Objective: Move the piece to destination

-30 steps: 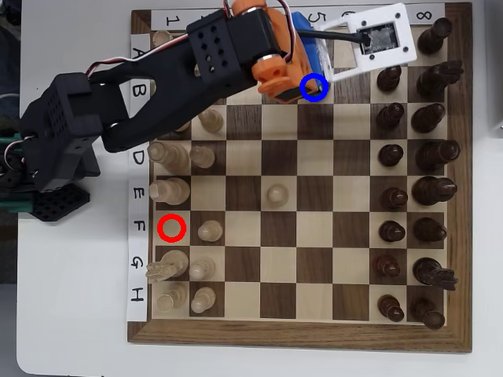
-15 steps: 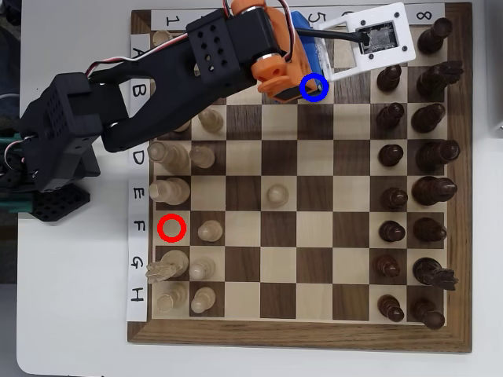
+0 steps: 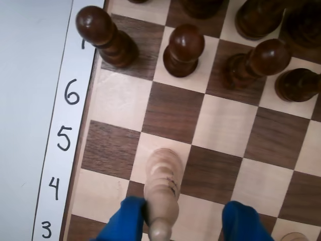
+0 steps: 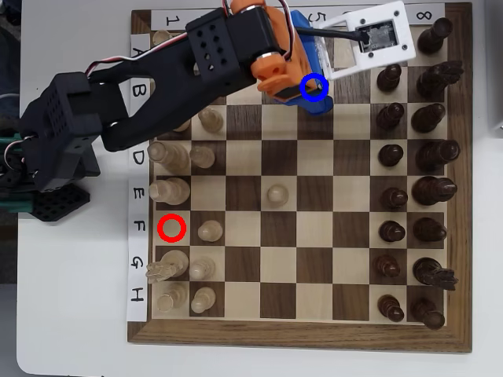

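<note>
Arm reaches across the board's top edge from the left in the overhead view; I see the blue-tipped pincer spread, left finger touching the piece, right finger apart from it. Piece, turned pale wood with ringed slim body, stands on a light square by the blue ring. One red ring on row F. Three dark pieces show fully in the wrist view.
</note>
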`<state>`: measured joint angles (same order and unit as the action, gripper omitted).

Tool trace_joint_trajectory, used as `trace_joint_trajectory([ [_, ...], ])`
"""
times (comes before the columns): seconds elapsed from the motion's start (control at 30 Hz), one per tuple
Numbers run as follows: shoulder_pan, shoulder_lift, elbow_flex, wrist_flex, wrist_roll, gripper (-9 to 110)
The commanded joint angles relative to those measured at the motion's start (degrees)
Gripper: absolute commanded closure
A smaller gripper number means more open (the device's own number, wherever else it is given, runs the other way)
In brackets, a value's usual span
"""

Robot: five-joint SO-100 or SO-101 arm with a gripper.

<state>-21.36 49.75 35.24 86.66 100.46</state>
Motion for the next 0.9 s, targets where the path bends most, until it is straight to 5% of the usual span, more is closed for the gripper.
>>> trace_joint_trajectory([
  [0.0, -4.0, 9.6, -6.6, 0.8, 22.2, 76],
  [0.5, -2.2, 21.4, -8.4, 1.1, 16.6, 74],
  [0.87, 1.4, 46.1, -10.0, 5.0, 3.7, 83],
])
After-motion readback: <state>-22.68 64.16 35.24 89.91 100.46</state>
